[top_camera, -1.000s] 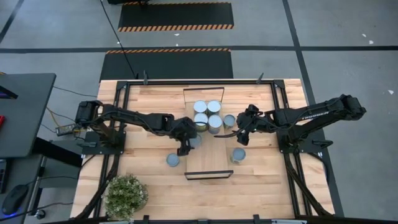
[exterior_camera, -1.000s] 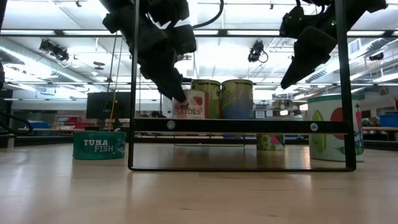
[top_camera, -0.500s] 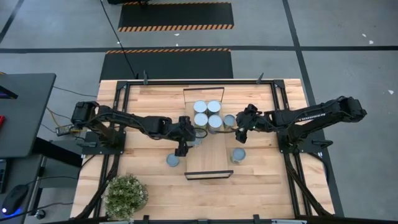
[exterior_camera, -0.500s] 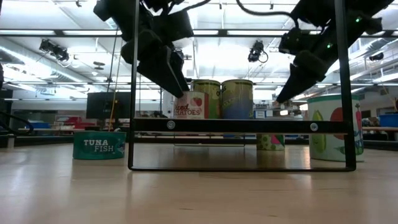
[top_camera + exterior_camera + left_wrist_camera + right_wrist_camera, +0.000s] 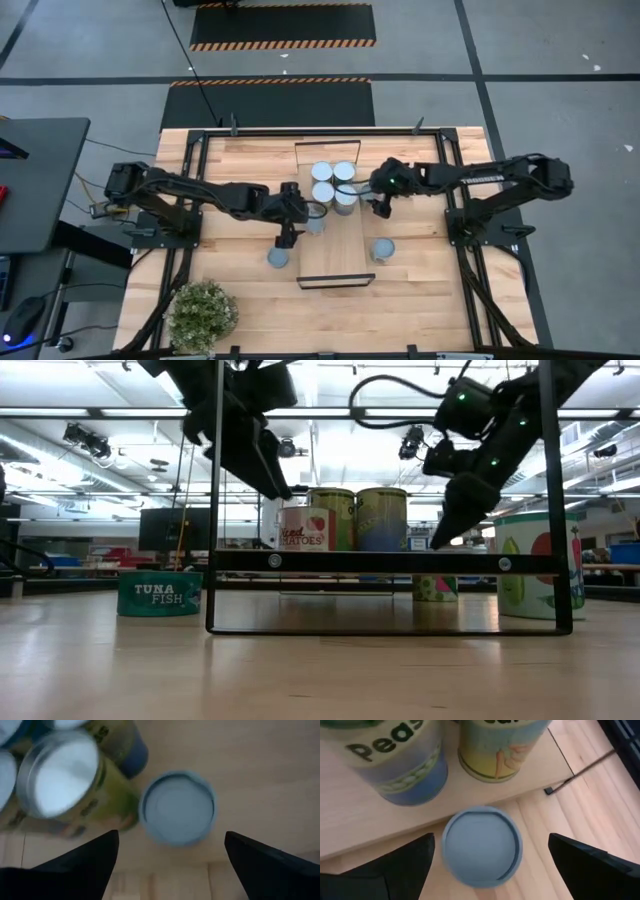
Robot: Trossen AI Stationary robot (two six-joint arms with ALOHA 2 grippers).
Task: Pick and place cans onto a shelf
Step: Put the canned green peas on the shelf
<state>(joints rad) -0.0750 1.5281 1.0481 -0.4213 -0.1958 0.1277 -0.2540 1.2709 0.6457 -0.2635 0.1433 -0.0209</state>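
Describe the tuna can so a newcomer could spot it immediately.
In the low view, find the black-framed shelf holding tall cans. Left of its frame, alone on the table, sits the tuna can. It is squat and teal, lettered TUNA FISH, far shorter than the others.

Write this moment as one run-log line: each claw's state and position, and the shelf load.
left claw: open, over can on shelf | right claw: open, over can off shelf edge | shelf: five cans | held: nothing
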